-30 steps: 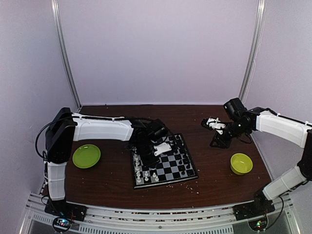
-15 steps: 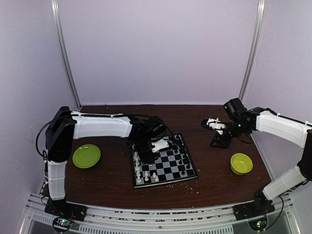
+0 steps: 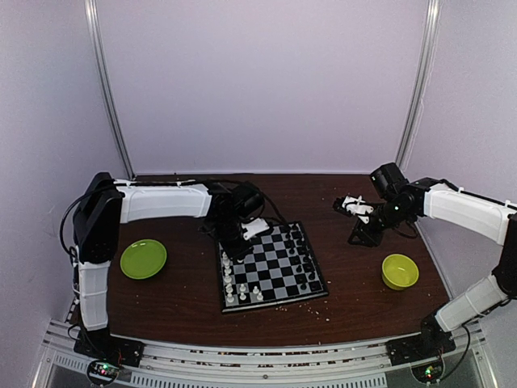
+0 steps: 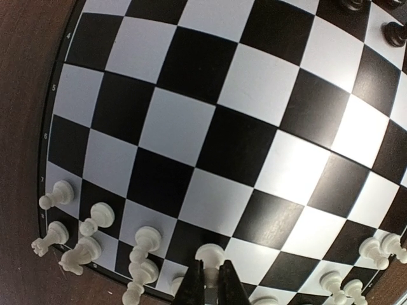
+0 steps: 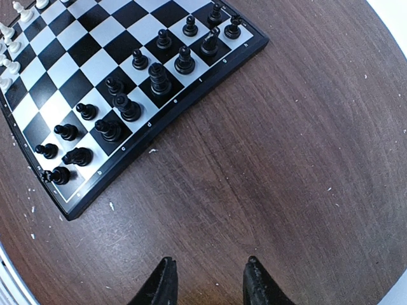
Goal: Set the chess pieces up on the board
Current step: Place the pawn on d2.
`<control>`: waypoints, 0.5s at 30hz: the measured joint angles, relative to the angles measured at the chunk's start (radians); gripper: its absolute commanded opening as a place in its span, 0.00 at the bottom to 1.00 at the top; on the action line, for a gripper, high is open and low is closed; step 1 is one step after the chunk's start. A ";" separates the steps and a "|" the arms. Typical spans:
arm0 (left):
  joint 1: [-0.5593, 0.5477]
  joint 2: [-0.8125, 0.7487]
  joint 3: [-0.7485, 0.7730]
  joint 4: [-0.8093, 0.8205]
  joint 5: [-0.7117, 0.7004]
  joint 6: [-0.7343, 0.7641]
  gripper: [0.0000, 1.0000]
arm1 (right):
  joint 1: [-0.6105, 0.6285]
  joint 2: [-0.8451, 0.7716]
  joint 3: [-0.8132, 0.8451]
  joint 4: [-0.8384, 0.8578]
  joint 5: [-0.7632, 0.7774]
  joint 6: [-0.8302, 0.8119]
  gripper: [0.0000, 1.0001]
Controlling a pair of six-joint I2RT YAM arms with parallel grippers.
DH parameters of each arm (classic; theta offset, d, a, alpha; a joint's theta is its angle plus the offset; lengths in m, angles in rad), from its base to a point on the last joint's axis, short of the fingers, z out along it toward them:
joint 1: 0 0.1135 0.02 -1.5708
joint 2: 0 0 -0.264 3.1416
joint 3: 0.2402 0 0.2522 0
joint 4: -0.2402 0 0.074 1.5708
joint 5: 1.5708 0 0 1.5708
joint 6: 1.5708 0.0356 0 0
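Small black-and-grey checked chessboard (image 3: 279, 271) sits mid brown tabletop (image 5: 286, 159). Left tool (image 4: 208, 274): fingers nearly together at tiny white pawn (image 4: 210, 253); can't tell whether pinched. Right tool (image 5: 208, 262) gapes, empty. Centre your pawn on its square, keep clear of neighbours. Left wrist view resolves white ranks (image 4: 98, 216), right wrist view black pieces (image 5: 127, 108); top view blurs both.

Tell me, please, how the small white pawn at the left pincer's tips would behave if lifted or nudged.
The small white chess pawn probably weighs very little, being smaller than one square of the black-and-white chessboard. Standing on a small round base, it likely tips easily if nudged. Its smooth rounded top, pinched in the left pincer, might slip.
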 measured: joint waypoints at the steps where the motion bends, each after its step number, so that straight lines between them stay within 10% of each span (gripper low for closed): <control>1: 0.001 0.000 0.000 0.000 -0.002 -0.002 0.06 | 0.000 0.002 0.000 0.000 0.000 0.000 0.36; 15: 0.003 0.021 0.000 0.000 -0.034 -0.019 0.14 | 0.000 0.008 0.005 -0.003 0.014 0.000 0.36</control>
